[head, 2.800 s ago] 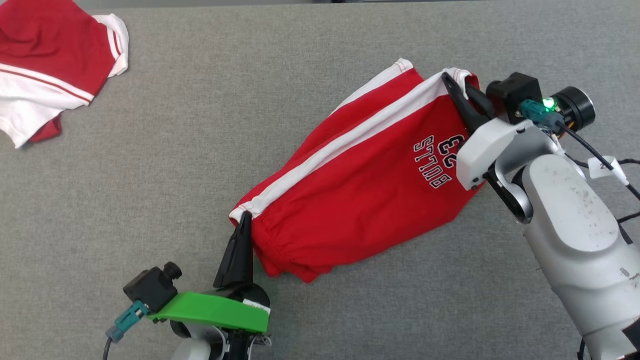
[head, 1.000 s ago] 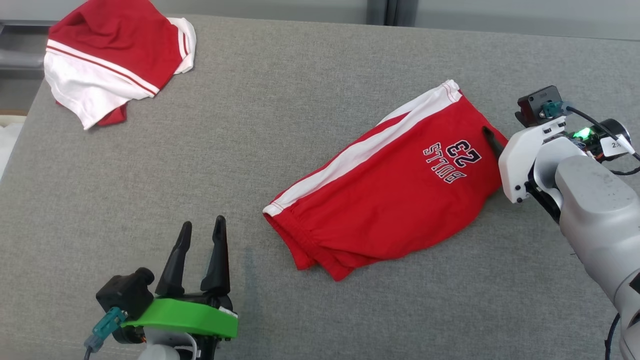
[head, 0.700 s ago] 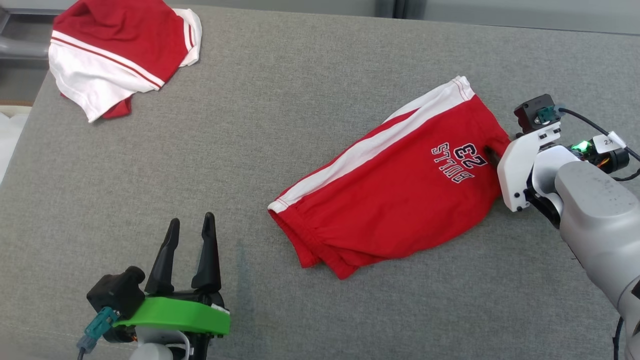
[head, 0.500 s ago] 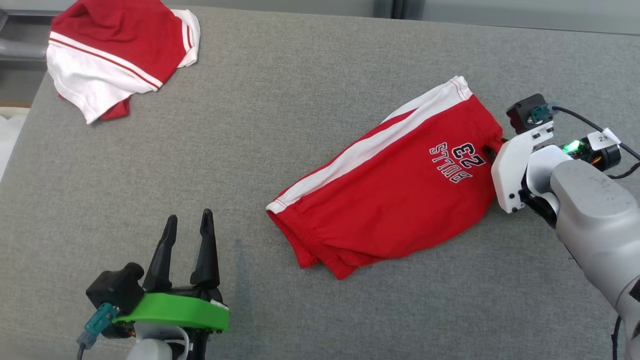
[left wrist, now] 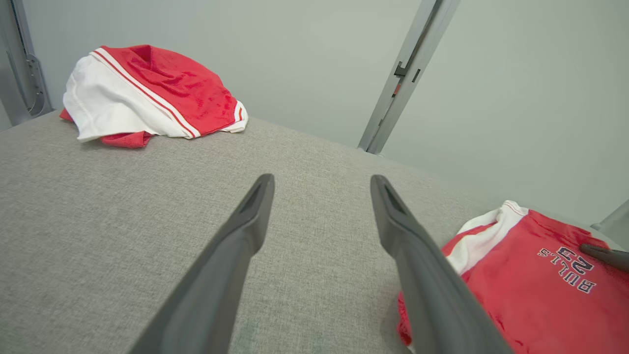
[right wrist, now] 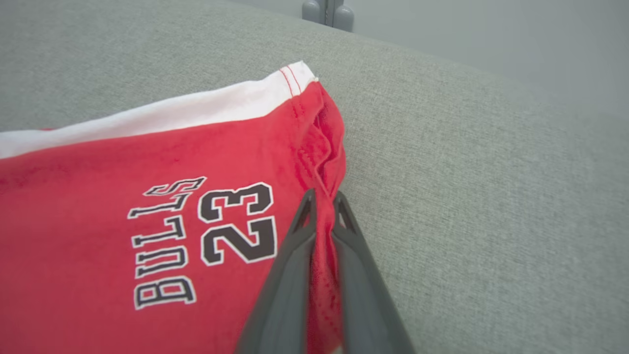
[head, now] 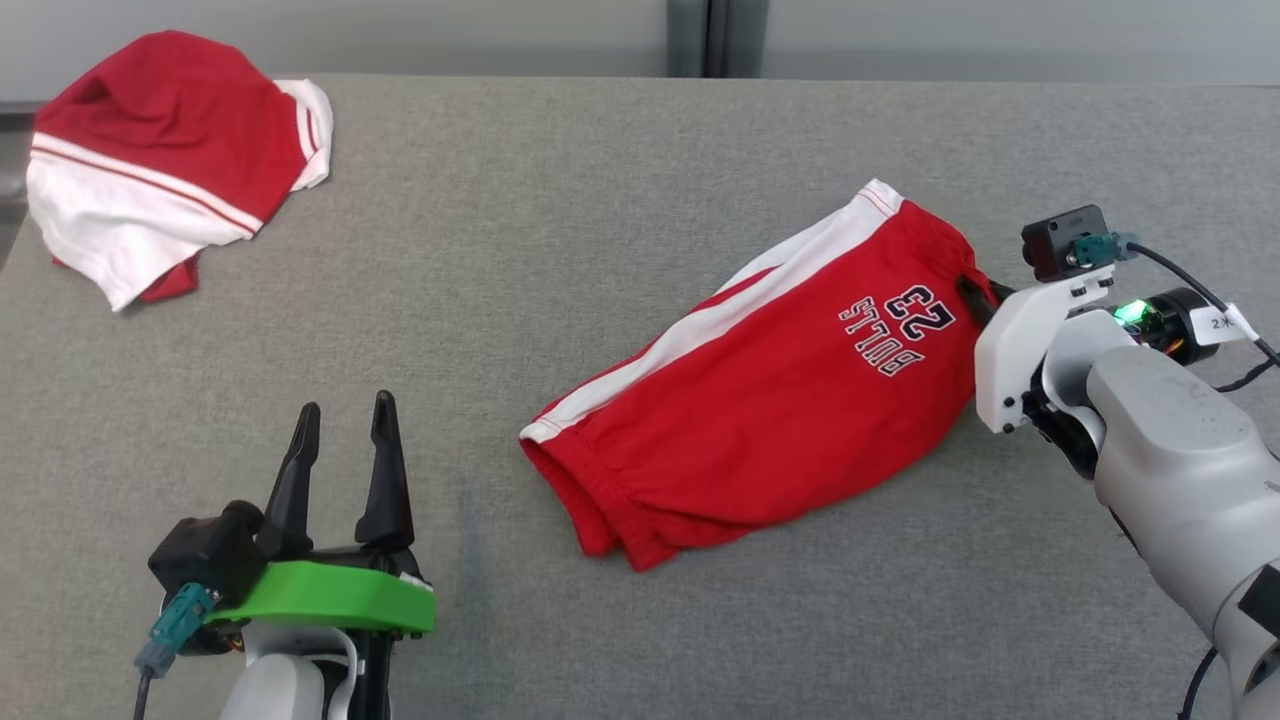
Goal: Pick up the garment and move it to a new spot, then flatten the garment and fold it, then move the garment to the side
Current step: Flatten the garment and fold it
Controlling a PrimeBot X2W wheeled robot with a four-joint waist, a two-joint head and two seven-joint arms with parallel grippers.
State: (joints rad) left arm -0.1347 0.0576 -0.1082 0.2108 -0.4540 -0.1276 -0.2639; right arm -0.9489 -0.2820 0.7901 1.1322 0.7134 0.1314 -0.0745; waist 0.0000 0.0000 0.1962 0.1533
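- My right end effector (right wrist: 322, 199) pinches a red fold at the edge of the shorts (head: 770, 400), beside the "BULLS 23" print.
- The shorts lie on the grey worktop (head: 560, 200), stretching toward my left end effector (head: 342, 412).
- That one is spread, empty, apart from them.
- Another red-and-white garment (head: 150, 160) lies well ahead of it.

1. "BULLS": dark block capitals with a white outline, printed on the red shorts (head: 760, 400) near the leg hem.
2. "23": numerals in the same style, just beside the word on the same shorts.
3. White tag (head: 1222, 323) on the right arm (head: 1160, 440): begins with "2", and the rest is illegible.
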